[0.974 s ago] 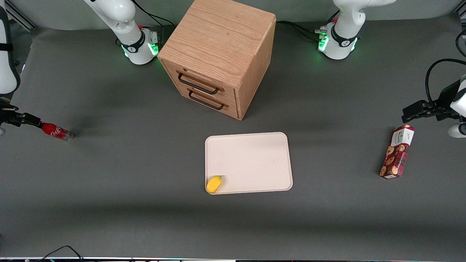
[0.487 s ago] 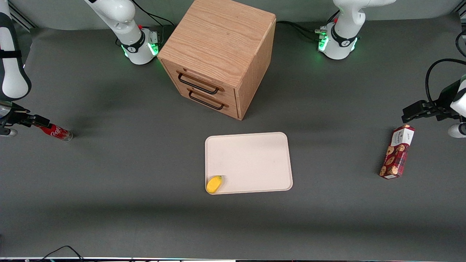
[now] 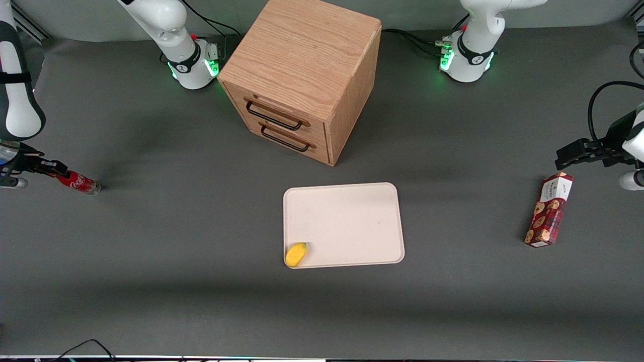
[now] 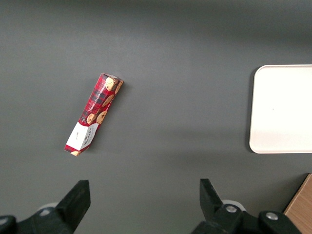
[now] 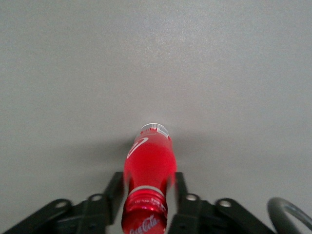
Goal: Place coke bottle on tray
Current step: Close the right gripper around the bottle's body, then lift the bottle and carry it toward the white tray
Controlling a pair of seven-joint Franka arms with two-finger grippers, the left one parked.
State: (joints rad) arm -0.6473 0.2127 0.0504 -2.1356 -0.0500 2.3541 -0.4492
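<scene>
The coke bottle (image 3: 80, 184) stands upright on the grey table, far toward the working arm's end. It is small and red, with a white script logo and a silvery base. My right gripper (image 3: 53, 168) is at its cap end. In the right wrist view the gripper (image 5: 148, 183) has one black finger (image 5: 116, 185) on each side of the bottle (image 5: 148, 158), closing around its neck and shoulder. The bottle still rests on the table. The pale cream tray (image 3: 347, 211) lies flat at mid-table, well away from the bottle, and shows in the left wrist view (image 4: 285, 107).
A small yellow fruit (image 3: 296, 254) sits in the tray's near corner toward the working arm. A wooden two-drawer cabinet (image 3: 302, 75) stands farther from the camera than the tray. A red-and-white cookie box (image 3: 548, 210) lies toward the parked arm's end.
My gripper has slid from the bottle's cap further along its neck, covering more of it. The bottle has stayed in place on the table.
</scene>
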